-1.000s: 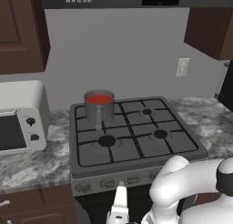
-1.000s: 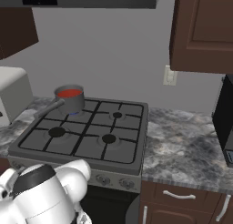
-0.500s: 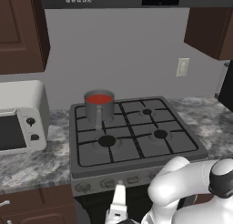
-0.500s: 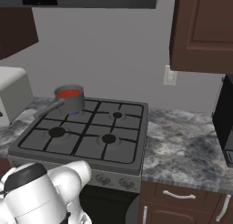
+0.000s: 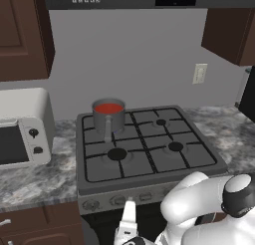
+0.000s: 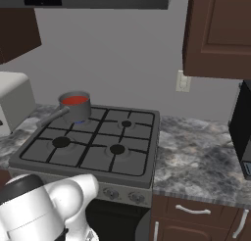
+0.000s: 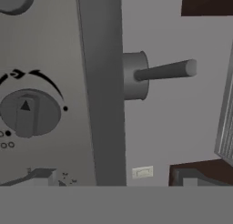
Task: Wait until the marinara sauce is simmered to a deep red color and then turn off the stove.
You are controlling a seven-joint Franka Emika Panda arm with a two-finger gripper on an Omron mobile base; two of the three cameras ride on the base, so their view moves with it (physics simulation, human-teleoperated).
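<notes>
Dark cabinets and a grey wall frame the stove [image 5: 149,154], which sits in a marbled countertop [image 5: 30,174] beside a white toaster oven [image 5: 22,129]. From the left base view, a grey pot [image 5: 108,117] stands on the back left burner, holding the sauce [image 5: 108,108], which looks bright red. The claw [image 5: 128,221] hangs low, just in front of the knob row.

From the right base view, the same pot [image 6: 75,107] shows a small blue flame under it, so the burner looks lit.

From the hand view, one knob [image 7: 28,113] is close ahead on the front panel, and the pot [image 7: 135,76] juts past the stove edge. The claw's fingers are hidden; they seem spread wide and empty.

The waiting looks about done. Next the claw should close on the knob and turn it off.
</notes>
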